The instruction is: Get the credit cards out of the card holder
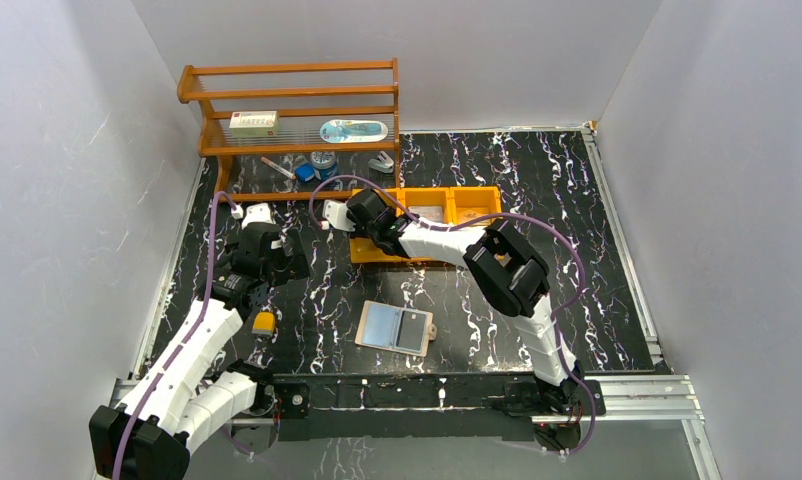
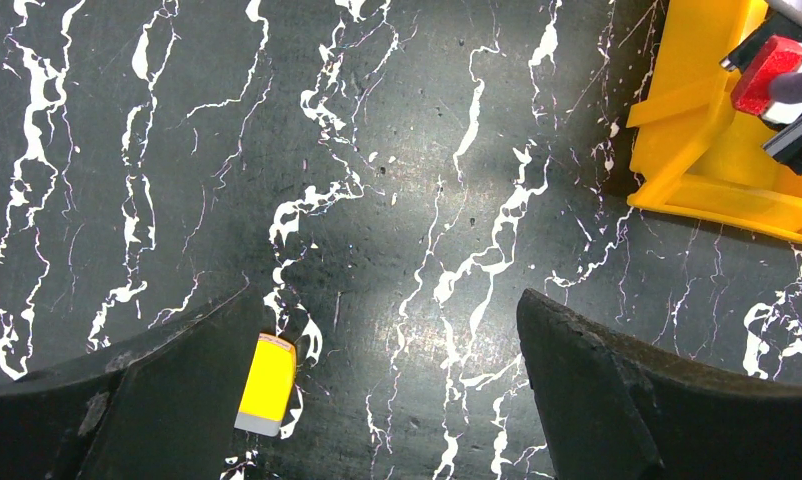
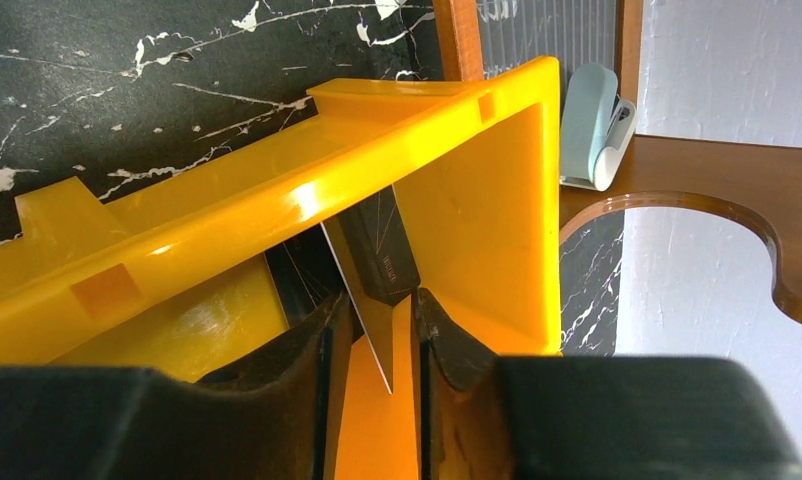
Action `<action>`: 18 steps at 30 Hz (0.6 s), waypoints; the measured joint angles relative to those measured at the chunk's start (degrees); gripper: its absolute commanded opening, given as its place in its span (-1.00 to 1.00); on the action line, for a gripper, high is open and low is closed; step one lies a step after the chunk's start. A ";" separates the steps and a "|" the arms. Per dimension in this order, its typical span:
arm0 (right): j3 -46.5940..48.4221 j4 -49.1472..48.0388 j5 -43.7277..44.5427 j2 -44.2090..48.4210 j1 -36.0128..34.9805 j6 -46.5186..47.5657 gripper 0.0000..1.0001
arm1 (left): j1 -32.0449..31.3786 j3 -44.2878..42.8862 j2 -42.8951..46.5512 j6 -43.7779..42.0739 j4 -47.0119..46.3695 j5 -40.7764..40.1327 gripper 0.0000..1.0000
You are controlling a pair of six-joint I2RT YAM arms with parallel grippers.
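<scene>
The card holder (image 1: 395, 327) lies spread open on the black marbled table, its clear sleeves facing up, near the front middle. My right gripper (image 1: 369, 232) (image 3: 382, 300) hangs over the left compartment of the orange tray (image 1: 477, 190) (image 3: 277, 190). A dark credit card (image 3: 385, 255) stands tilted on edge between its fingers, which are parted with a gap on either side of the card. Brownish cards (image 1: 427, 213) lie in the tray's middle and right compartments. My left gripper (image 1: 282, 265) (image 2: 385, 300) hovers wide open over bare table, left of the tray, holding nothing.
A wooden rack (image 1: 287, 110) with small items stands at the back left. A pale stapler (image 1: 381, 163) (image 3: 592, 125) and small blue items sit low inside it. A small yellow eraser (image 1: 264, 322) (image 2: 267, 385) lies by my left arm.
</scene>
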State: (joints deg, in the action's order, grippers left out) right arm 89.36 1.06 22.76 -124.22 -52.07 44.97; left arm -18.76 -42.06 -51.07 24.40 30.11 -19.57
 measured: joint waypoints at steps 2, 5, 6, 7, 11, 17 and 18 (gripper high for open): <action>-0.02 0.07 -0.07 0.00 0.00 -0.28 -0.20 | 0.00 0.00 0.00 0.00 0.00 0.00 0.97; -0.02 0.07 -0.42 0.00 0.07 -1.31 -0.18 | 0.00 0.00 -0.07 0.00 0.00 0.00 0.97; -0.02 0.07 -0.46 0.00 0.11 -1.55 -0.17 | 0.00 0.00 -0.09 0.00 0.00 0.02 0.97; -0.04 0.07 -0.48 0.00 0.15 -1.77 -0.14 | 0.00 0.00 -0.11 0.00 0.00 0.00 0.97; -0.46 0.09 -0.63 0.00 0.35 -2.80 -0.02 | 0.00 0.00 -0.17 -0.02 0.02 0.02 0.97; -0.81 0.07 -0.35 0.00 0.61 -4.61 0.12 | 0.00 0.00 -0.42 -0.20 0.02 0.07 0.97; -0.81 0.07 -0.26 0.00 0.63 -5.29 0.18 | 0.00 0.00 -0.55 -0.22 0.00 0.07 0.97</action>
State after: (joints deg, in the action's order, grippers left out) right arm 88.55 1.13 22.50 -124.22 -51.44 39.68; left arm -18.76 -42.06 -51.62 24.18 30.11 -19.51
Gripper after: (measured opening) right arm 0.527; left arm 0.983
